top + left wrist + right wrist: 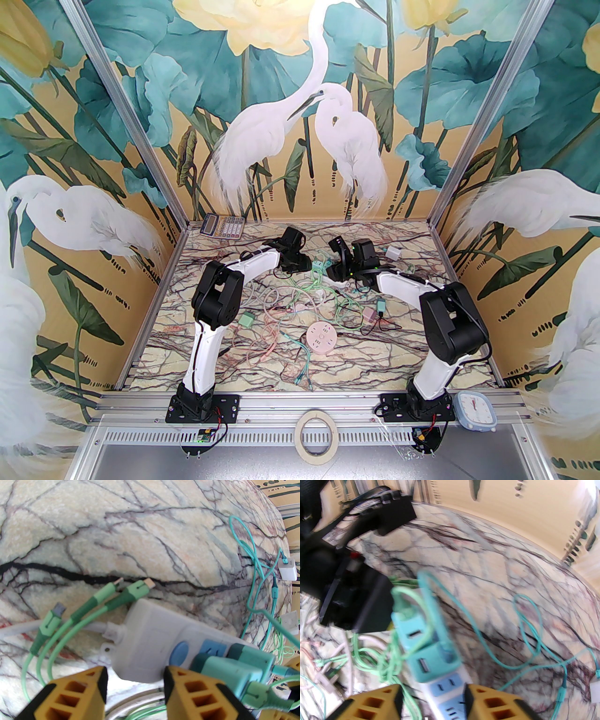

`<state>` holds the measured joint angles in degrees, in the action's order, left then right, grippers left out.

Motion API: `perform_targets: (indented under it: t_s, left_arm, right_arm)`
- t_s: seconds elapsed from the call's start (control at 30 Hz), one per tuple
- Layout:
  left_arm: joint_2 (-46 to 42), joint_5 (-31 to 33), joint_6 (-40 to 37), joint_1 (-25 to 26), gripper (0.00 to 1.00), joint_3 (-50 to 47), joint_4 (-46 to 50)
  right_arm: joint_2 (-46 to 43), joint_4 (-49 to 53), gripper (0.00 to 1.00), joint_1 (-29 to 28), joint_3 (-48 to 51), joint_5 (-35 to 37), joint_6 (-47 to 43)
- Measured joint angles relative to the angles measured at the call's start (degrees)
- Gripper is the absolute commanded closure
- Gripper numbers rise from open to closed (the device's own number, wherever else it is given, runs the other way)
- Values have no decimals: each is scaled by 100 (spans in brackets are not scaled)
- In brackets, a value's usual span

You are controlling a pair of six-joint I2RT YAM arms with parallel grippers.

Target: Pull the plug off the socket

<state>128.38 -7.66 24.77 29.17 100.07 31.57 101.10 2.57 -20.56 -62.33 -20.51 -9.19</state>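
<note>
A white power strip, the socket (145, 639), lies on the marble table with two teal plugs (225, 669) standing side by side in its blue outlets. My left gripper (134, 669) straddles the strip's cord end, its yellow fingers (185, 691) open over the strip body. In the right wrist view the same strip (445, 686) runs between the spread fingers of my right gripper (433, 687), which is open. The two teal plugs (433, 662) sit just ahead of it, still seated in the strip. From above, both grippers (300, 267) (335, 276) meet mid-table over the tangle.
Loose green and teal cables (300, 300) sprawl across the table centre. A round pink socket hub (320, 338), small adapters (246, 320) (370, 315) and a white charger (393, 253) lie around. A calculator (222, 227) sits at the back left.
</note>
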Motion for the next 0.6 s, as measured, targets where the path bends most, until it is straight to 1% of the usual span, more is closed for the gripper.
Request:
perform_targets:
  t_s: [0.1,0.33,0.43,0.6]
  left_arm:
    - [2,0,-22,0,54,20,46]
    - [2,0,-42,0,54,33,83]
    - [2,0,-42,0,54,33,85]
    - [2,0,-42,4,54,33,90]
  right_arm:
    - [186,411,42,48,-490,-348,-326]
    - [817,1694,44,334,-1862,-813,-1093]
    - [949,2039,42,380,-1923,-859,-1333]
    - [1200,2441,42,332,-1950,-890,-1561]
